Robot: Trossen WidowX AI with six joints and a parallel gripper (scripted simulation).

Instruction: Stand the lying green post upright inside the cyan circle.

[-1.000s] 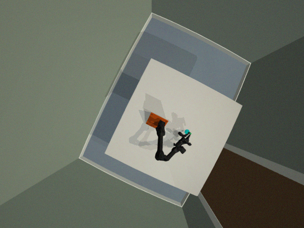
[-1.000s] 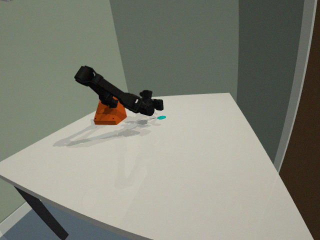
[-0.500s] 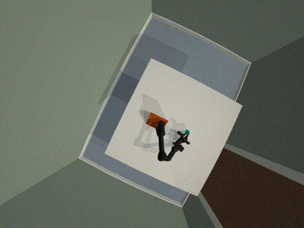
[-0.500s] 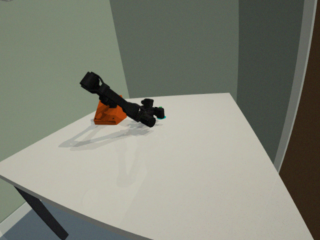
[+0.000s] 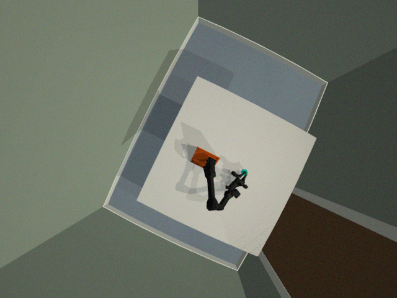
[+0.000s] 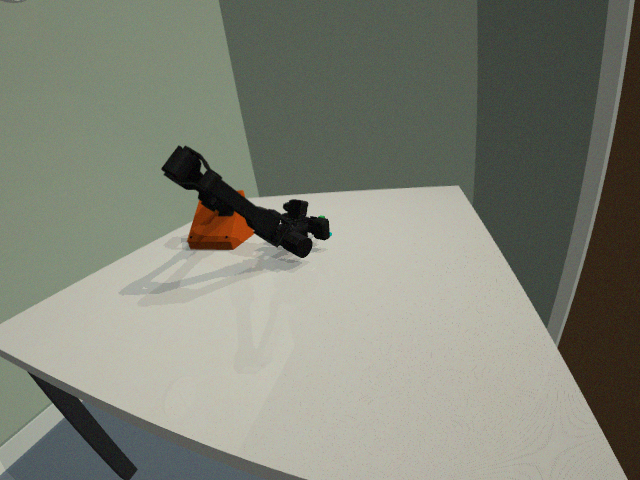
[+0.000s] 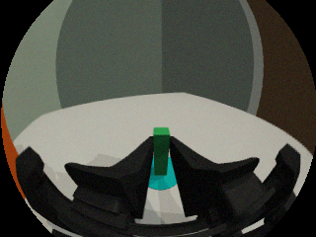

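Note:
The green post (image 7: 161,153) (image 6: 321,217) stands upright in the wrist view, its foot within the cyan circle (image 7: 168,184) (image 5: 244,171) (image 6: 330,234). In the exterior view only the post's top shows above the gripper body, which hides most of the circle. My gripper (image 7: 161,139) (image 5: 246,173) is low over the table at the circle. Its fingertips stand on both sides of the post's upper part, very slightly apart from it, so the gripper is narrowly open around the post. The contact of the post's foot with the table is hard to see.
The orange base (image 5: 200,157) (image 6: 214,232) carries the black arm (image 5: 211,189) (image 6: 232,198), which bends round to the circle. The white table (image 5: 256,138) (image 6: 387,335) bears the arm's shadows. Its edges lie well away from the gripper.

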